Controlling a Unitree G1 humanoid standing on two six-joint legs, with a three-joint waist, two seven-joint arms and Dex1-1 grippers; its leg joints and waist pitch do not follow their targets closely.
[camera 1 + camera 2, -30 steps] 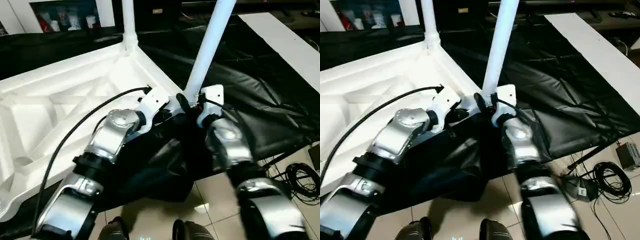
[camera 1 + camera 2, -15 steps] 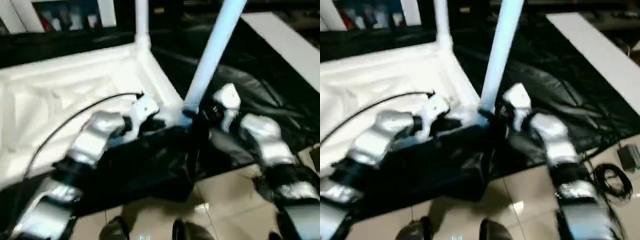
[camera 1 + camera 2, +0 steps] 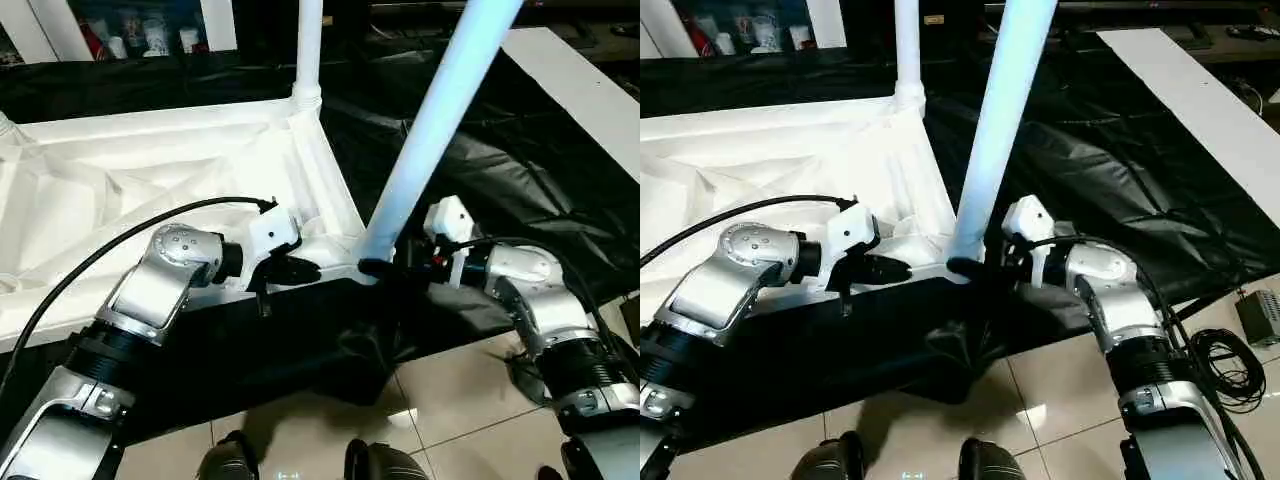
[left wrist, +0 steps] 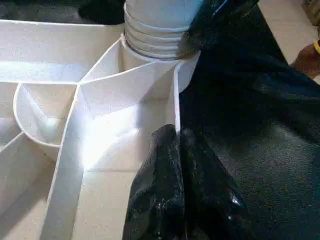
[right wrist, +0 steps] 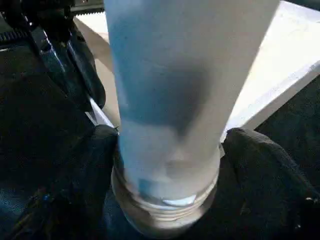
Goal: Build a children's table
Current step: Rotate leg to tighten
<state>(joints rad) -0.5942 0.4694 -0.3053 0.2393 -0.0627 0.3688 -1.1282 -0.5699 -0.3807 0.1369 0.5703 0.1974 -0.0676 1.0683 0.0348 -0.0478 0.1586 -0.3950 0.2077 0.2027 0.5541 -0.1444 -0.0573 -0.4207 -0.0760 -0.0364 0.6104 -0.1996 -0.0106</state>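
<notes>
The tabletop point(image 3: 150, 170) is lying underside-up on a black sheet point(image 3: 1120, 150). At its nearest corner, the left gripper point(image 4: 177, 150) is pinching the thin rim wall, fingers pressed together on it. Just beside it, the right gripper point(image 5: 167, 165) is clasping the near leg point(image 3: 440, 120) at its ribbed base, one finger on each side, where the leg is sitting in the corner socket. This leg is leaning; if it is turned or pushed while tilted, it may jam or pop out. At the corner beyond, a second leg point(image 3: 307, 50) is standing upright.
</notes>
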